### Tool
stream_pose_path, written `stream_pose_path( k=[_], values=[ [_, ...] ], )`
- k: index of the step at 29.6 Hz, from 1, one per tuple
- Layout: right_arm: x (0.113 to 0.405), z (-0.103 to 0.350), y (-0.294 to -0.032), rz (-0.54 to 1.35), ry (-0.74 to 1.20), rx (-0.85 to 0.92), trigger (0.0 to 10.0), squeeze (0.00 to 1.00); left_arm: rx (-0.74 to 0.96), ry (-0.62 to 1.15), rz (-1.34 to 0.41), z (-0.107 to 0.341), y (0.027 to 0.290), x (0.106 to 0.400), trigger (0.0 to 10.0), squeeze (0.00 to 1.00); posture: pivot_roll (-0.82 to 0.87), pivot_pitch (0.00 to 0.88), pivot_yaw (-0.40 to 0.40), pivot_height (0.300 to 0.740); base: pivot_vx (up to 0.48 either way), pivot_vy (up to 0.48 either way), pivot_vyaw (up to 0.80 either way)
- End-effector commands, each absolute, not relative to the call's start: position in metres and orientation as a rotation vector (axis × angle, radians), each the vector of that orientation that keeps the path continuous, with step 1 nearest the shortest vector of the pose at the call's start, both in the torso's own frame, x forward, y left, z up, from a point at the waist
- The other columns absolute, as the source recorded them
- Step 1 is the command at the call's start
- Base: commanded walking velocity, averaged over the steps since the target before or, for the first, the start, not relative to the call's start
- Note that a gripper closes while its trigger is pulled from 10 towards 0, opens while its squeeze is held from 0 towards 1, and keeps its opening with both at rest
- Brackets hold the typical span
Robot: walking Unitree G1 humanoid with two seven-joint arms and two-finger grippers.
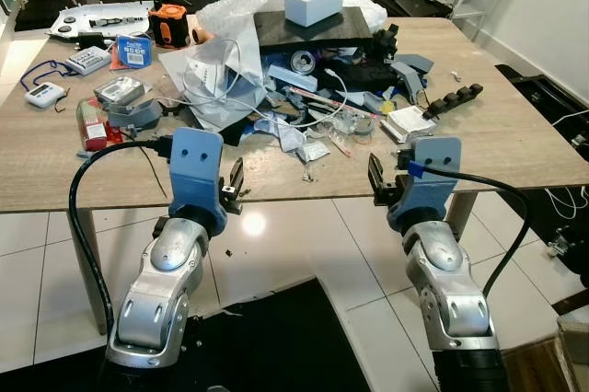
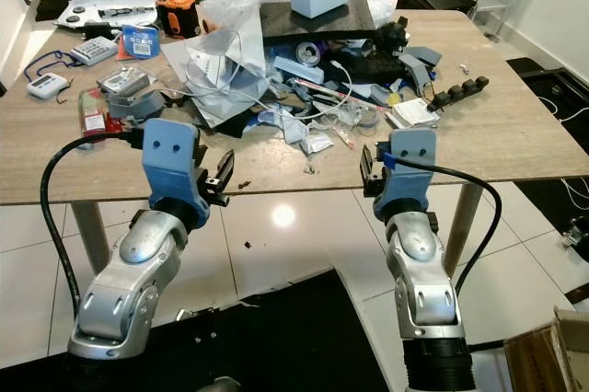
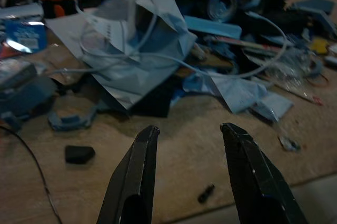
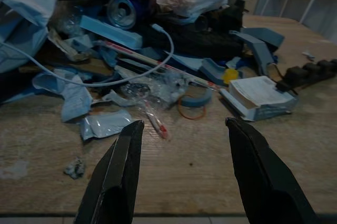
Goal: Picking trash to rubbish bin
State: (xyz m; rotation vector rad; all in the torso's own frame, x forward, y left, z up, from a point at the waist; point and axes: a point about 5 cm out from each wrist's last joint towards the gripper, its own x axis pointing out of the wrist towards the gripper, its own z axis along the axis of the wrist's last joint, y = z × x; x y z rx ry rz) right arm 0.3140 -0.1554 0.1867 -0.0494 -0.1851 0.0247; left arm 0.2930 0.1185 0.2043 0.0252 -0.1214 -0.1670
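A heap of litter covers the middle of the wooden table (image 1: 515,144): crumpled pale-blue sheets (image 3: 142,50), bubble wrap (image 1: 253,1), a white cable (image 4: 131,79), a drink can (image 4: 122,9) and a small foil sachet (image 4: 105,124). My left gripper (image 3: 189,128) is open at the table's near edge, facing the blue sheets with nothing between its fingers. Level with the same edge, my right gripper (image 4: 184,123) is open too, pointing at the sachet, a rubber band (image 4: 190,112) and a small crumpled scrap (image 4: 76,167).
A white box (image 1: 313,1) sits on a dark board atop the heap. A calculator (image 1: 87,60), an orange tool (image 1: 168,24) and a red packet (image 1: 92,125) lie at the left, black knobs (image 1: 451,100) at the right. Dark mat (image 1: 276,337) underfoot.
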Motion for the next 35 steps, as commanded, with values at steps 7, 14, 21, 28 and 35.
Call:
stream_pose_path(
  k=[7,14,21,28,35],
  values=[
    [0.3139,0.1864,-0.1579,0.018,-0.189,-0.042,10.0,0.0,-0.001,-0.154,-0.178,0.2104,0.1132,0.2921,10.0,0.0,0.07,0.145,0.0,0.74,0.372,0.0,0.0],
    [0.3132,0.1856,-0.1564,0.019,-0.187,-0.04,10.0,0.0,-0.007,-0.15,-0.185,0.2094,0.1103,0.2913,10.0,0.0,0.06,0.144,0.003,0.74,0.371,0.0,0.0],
    [0.313,0.1856,-0.1561,0.024,-0.186,-0.039,10.0,0.0,-0.01,-0.149,-0.178,0.2097,0.1118,0.2915,10.0,0.0,0.06,0.144,0.003,0.74,0.35,0.0,0.0],
    [0.3131,0.1855,-0.1548,0.028,-0.186,-0.037,10.0,0.0,-0.013,-0.155,-0.176,0.21,0.1119,0.2906,10.0,0.0,0.06,0.144,0.003,0.74,0.172,0.0,0.0],
    [0.3131,0.1852,-0.1548,0.03,-0.186,-0.037,10.0,0.0,-0.015,-0.156,-0.191,0.2101,0.1102,0.2897,10.0,0.0,0.07,0.144,0.0,0.74,0.0,0.0,0.0]
  ],
)
